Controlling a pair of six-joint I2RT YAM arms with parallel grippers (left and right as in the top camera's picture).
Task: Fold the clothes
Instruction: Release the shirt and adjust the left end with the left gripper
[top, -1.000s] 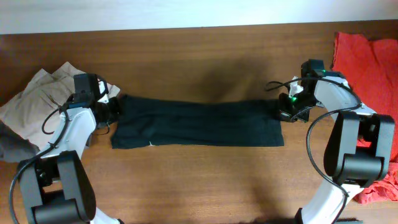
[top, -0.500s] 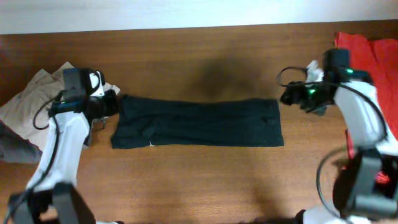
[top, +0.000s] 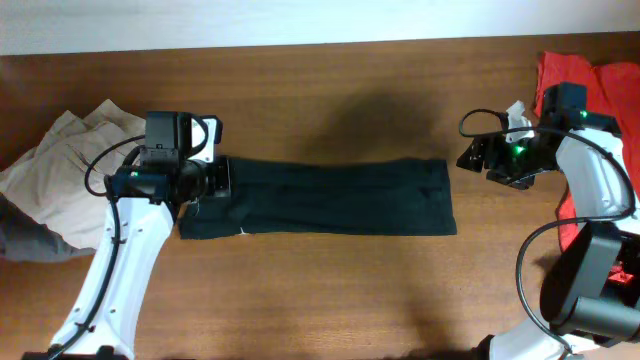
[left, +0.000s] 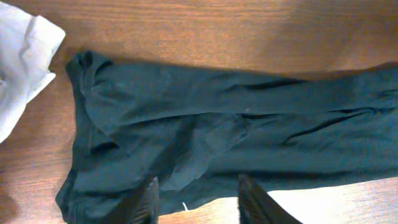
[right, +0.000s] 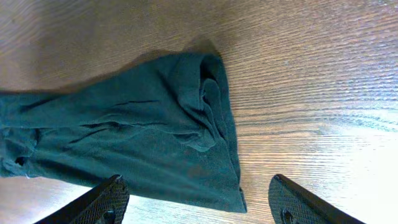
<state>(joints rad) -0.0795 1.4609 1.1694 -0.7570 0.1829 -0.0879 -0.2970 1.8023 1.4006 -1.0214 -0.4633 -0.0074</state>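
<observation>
While the black T-shirt (top: 330, 195) lies folded into a long flat band across the wooden table (top: 320, 300), both grippers stand apart from it with nothing held. The left gripper (top: 222, 180) hangs over the band's left end, its fingers (left: 148, 198) spread, and cloth and a strip of bare table show below the gap; in the left wrist view the shirt (left: 205, 124) runs out ahead of the gripper (left: 198, 185) and off to its right, with a rumpled, doubled edge at the far left. A small white label (left: 185, 205) peeks out at the hem, just between the two fingers.

The right gripper (top: 470, 155) is released too, fingers wide, clear of the band's right end and a little beyond its upper corner. From the right wrist, the shirt (right: 124, 137) lies ahead and to the left of the gripper (right: 198, 183), and bare wood lies ahead to the right.

Behind the left gripper sits a crumpled heap of beige trousers (top: 60, 165), close to the shirt's end, with a pale corner (left: 22, 68) showing in the left wrist view. A bit of grey cloth (top: 25, 240) lies beside that heap. Behind the right gripper, bright red garments (top: 590, 90) cover the table's corner.

The left gripper's body hides the shirt's left end from overhead. The shirt is cut off at the frame edge in both wrist views, and its sleeves cannot be made out.
</observation>
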